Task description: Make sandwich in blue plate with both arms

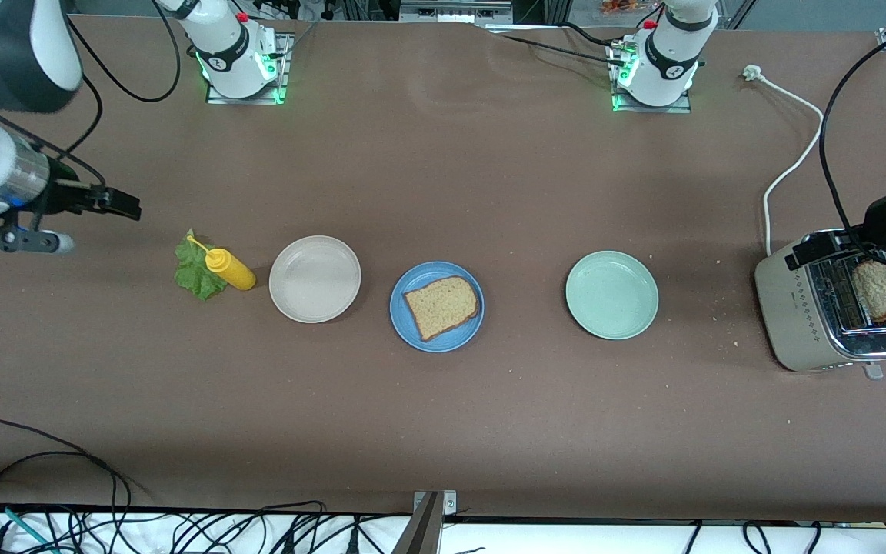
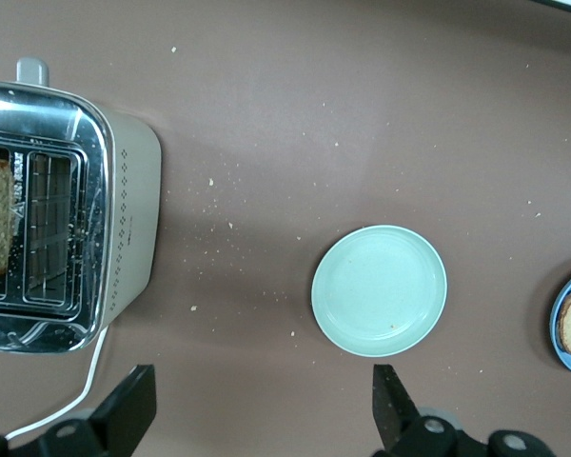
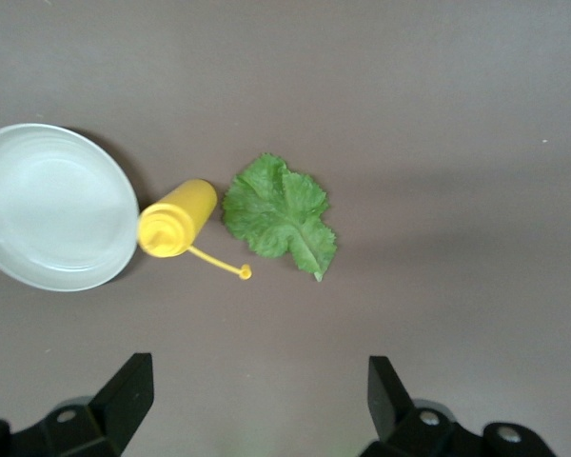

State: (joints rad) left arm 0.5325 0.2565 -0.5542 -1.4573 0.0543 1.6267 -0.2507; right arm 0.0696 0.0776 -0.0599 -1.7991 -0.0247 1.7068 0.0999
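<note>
- Blue plate sits mid-table, between the beige plate and the pale green plate; one bread slice lies flat on it. No finished sandwich; only this slice is on the plate.
- Lettuce leaf lies on the table toward the right arm's end, touching the yellow squeeze bottle, which lies just beside the beige plate.
- Toaster stands at the left arm's end of the table; a second bread slice stands in its slot.
- Left gripper hangs over the table between toaster and pale green plate, jaws wide apart, holding nothing.
- Right gripper hangs over the table near the lettuce leaf, jaws wide apart, holding nothing.
</note>
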